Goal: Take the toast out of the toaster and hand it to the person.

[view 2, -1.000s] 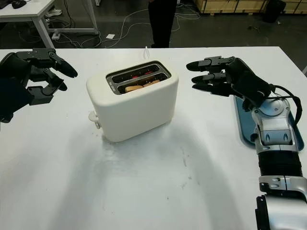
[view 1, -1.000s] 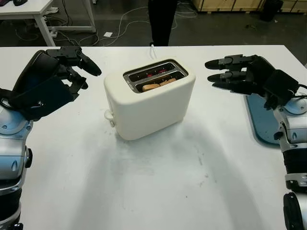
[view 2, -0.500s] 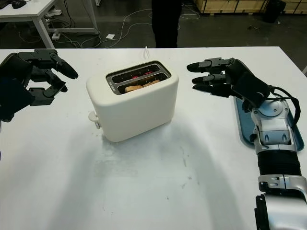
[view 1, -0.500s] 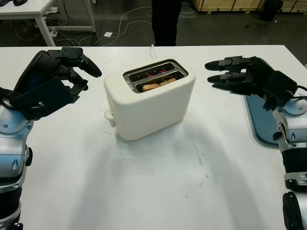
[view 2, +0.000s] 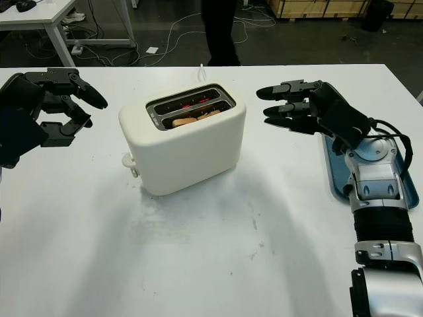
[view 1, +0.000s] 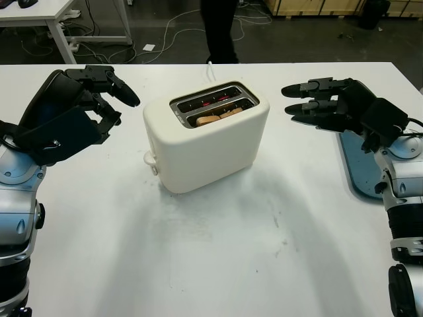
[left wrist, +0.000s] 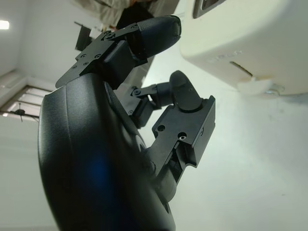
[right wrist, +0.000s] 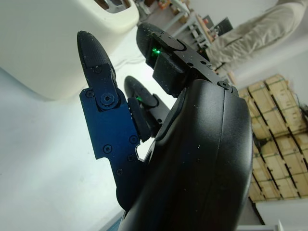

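Right hand (view 1: pixel 324 104): open, holding nothing, raised above the table to the right of the toaster, fingers pointing toward it, apart from its side. Left hand (view 1: pixel 86 105): open, holding nothing, raised to the left of the toaster, likewise apart. Toaster (view 1: pixel 206 135): cream, two slots, standing on the white table (view 1: pixel 218 251) between the hands, lever knob on the end facing the left hand. Toast (view 1: pixel 218 117): sitting low in the nearer slot, only its top edge showing; the farther slot shows red inside. Blue tray (view 1: pixel 362 168): at the table's right edge, under the right forearm. Person (view 1: pixel 219 30): standing beyond the far edge of the table, legs visible. Risks: the toast offers little to pinch, so fingers may slip off or crumble it; pressing down into the slot could shift the unbraced toaster. Change from earlier frames: both hands unmoved; the person's legs have shifted slightly.
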`<state>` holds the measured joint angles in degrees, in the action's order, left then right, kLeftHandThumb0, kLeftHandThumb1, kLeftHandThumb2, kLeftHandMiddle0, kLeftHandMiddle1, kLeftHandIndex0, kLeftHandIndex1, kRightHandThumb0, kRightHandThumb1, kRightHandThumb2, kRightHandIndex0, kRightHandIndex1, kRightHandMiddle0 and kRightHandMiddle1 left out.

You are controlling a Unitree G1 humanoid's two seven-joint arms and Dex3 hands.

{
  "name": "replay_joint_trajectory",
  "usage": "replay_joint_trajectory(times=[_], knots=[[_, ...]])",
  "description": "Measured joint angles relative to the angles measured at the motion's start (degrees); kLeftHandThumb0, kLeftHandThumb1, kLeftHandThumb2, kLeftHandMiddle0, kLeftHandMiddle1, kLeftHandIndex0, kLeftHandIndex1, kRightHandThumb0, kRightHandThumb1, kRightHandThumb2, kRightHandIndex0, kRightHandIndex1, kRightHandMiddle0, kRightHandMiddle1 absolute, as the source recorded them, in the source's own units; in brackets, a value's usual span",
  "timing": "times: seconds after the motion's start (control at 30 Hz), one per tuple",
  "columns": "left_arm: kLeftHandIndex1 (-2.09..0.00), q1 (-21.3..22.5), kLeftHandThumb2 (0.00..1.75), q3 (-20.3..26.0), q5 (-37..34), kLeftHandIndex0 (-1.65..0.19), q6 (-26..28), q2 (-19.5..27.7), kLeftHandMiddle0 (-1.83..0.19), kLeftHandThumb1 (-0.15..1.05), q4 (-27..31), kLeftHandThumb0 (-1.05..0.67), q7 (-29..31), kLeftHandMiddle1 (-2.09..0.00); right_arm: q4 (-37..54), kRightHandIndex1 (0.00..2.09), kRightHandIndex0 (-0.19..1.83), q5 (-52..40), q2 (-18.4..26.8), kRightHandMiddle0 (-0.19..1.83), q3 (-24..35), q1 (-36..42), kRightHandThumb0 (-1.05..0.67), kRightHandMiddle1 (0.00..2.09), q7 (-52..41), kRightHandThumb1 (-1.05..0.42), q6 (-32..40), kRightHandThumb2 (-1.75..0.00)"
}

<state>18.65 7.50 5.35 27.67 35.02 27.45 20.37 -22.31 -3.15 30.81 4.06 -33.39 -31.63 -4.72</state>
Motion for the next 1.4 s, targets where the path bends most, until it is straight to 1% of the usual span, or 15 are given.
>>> replay_joint_trajectory(times=[0.17,0.37,0.53,0.7,0.93,1.07,1.23,1.3,1.4], knots=[[-1.05,0.00,0.86,0.00,0.05,-0.70,0.00,-0.01,-0.75,0.57,-0.01,0.34,0.00,-1.25,0.19,0.00,0.87,0.00,0.00,0.79,0.00,0.00,-0.53,0.00,0.00,-0.81,0.00,0.00],[-1.06,0.04,0.85,0.00,0.01,-0.70,0.04,-0.01,-0.75,0.57,-0.03,0.32,0.36,-1.26,0.19,0.00,0.86,-0.01,0.00,0.78,0.00,0.00,-0.51,0.00,0.00,-0.81,0.00,0.00],[-1.06,0.10,0.84,0.00,-0.02,-0.70,0.03,-0.01,-0.74,0.58,-0.22,0.36,0.37,-1.26,-0.06,0.00,0.86,-0.01,-0.07,0.79,0.00,-0.08,-0.52,0.01,0.00,-0.80,0.00,0.00],[-1.06,1.05,0.81,0.00,-0.14,-0.69,0.17,-0.01,-0.73,0.60,-0.35,0.37,0.38,-1.26,-0.14,0.01,0.87,-0.01,-0.27,0.80,0.00,-0.23,-0.51,0.01,0.00,-0.80,0.00,0.00],[-1.06,1.24,0.80,-0.27,0.11,-0.69,0.48,0.03,-0.74,0.58,-1.02,0.32,0.56,-1.26,-0.62,0.01,0.87,0.74,-0.30,0.79,-0.15,-0.27,-0.55,0.00,0.08,-0.81,-0.30,0.00],[-1.07,1.27,0.85,-0.32,0.10,-0.71,0.55,0.03,-0.76,0.55,-1.28,0.31,0.59,-1.27,-1.74,0.01,0.88,0.78,-0.31,0.80,-0.15,-0.41,-0.56,0.00,0.10,-0.81,-1.14,0.00],[-1.06,1.29,0.87,-0.32,0.09,-0.70,0.57,0.03,-0.75,0.53,-1.43,0.32,0.65,-1.27,-2.36,0.00,0.88,0.94,-0.32,0.79,-0.15,-0.64,-0.57,0.00,0.11,-0.82,-1.33,0.00],[-1.08,1.30,0.92,-0.32,0.00,-0.71,0.42,0.00,-0.76,0.50,-1.69,0.31,0.64,-1.28,-2.36,0.00,0.88,1.33,-0.32,0.79,-0.17,-0.64,-0.56,0.00,0.13,-0.82,-1.42,0.00],[-1.08,1.30,0.95,-0.32,0.00,-0.72,-0.05,-0.15,-0.77,0.48,-2.19,0.29,0.60,-1.28,-2.73,0.01,0.89,1.41,-0.34,0.80,-0.17,-0.67,-0.56,0.01,0.11,-0.82,-2.01,0.00]])
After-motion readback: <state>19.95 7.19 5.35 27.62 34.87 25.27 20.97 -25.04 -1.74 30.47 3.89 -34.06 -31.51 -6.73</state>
